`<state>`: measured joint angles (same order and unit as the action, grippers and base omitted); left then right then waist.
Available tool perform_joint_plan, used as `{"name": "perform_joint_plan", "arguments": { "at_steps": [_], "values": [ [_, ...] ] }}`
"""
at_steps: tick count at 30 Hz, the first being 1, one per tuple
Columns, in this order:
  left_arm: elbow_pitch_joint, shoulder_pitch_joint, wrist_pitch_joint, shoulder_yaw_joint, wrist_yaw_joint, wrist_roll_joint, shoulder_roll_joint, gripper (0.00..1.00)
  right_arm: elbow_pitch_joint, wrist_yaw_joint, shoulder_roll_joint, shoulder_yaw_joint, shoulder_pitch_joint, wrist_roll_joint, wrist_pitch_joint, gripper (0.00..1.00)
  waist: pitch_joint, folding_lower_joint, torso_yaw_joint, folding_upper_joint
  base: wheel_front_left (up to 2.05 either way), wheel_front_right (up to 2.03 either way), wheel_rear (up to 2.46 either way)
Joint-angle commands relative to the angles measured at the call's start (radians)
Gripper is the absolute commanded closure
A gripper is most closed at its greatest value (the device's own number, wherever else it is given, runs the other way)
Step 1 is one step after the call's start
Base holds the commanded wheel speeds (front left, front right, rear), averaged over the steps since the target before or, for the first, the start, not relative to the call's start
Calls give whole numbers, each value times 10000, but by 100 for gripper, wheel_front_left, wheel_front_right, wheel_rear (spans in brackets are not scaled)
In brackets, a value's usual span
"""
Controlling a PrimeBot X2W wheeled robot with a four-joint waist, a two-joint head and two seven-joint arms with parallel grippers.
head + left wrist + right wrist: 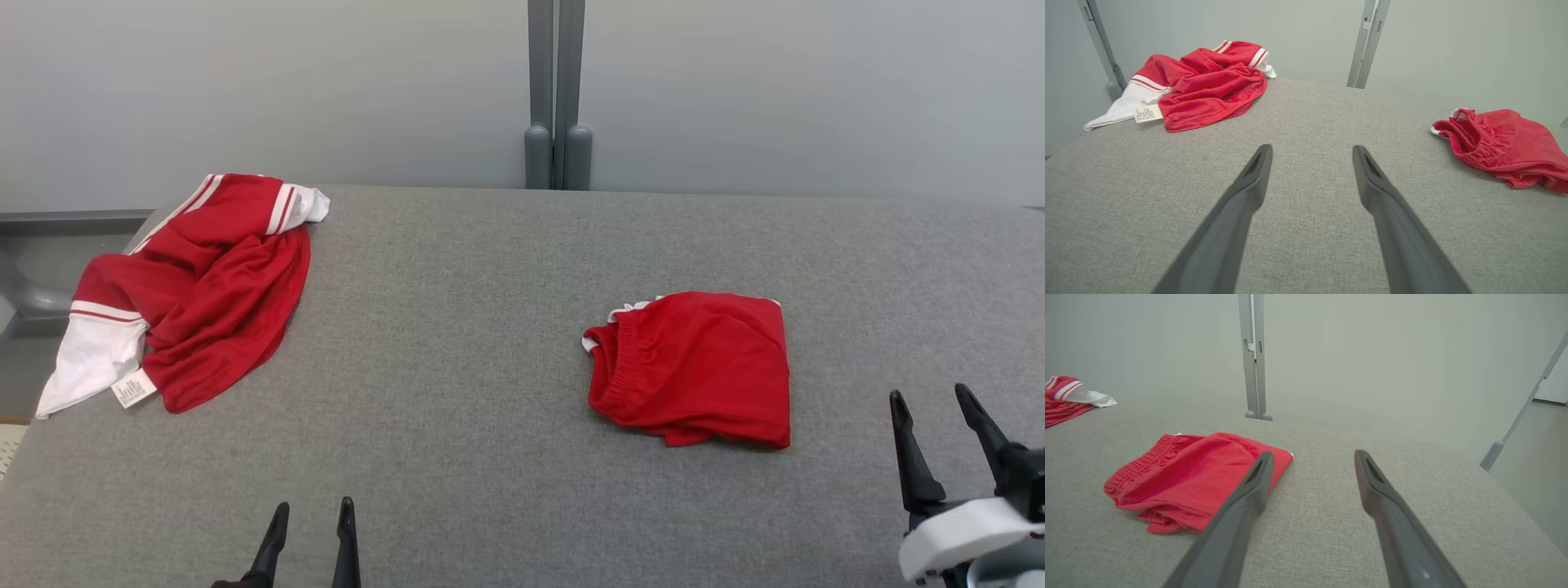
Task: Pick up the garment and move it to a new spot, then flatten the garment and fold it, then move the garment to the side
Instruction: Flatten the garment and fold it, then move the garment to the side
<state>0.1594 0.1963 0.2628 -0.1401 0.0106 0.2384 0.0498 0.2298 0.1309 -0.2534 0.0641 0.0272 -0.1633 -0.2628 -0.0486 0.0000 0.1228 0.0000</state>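
Two pairs of jaws hover spread and empty over the grey fabric-covered counter [457,343]. The folded red elastic-waisted shorts [694,367] lie ahead and left of the right jaws, the nearer pair. The crumpled red-and-white garment [196,286] sits far left.

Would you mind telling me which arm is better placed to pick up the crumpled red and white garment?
Probably the left. The crumpled garment lies at the far left of the table, and the open left gripper is on that side; the open right gripper sits to the right of the folded red shorts.
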Motion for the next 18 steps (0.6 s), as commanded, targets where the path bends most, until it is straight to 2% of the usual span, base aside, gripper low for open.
{"name": "perform_joint_plan", "arguments": {
  "at_steps": [1,8,18],
  "values": [
    [-49,155,27,122,56,-99,24,0,-169,-6,127,158,306,64,-26,0,-105,0,38,0,0,0,0],
    [9,-23,27,235,432,-342,24,0,-203,-6,578,680,1064,86,-27,0,-205,0,25,0,0,0,0],
    [72,-204,27,184,437,-269,22,0,-185,-6,990,528,474,-303,-28,0,-69,0,-254,0,0,0,0]
  ]
}}
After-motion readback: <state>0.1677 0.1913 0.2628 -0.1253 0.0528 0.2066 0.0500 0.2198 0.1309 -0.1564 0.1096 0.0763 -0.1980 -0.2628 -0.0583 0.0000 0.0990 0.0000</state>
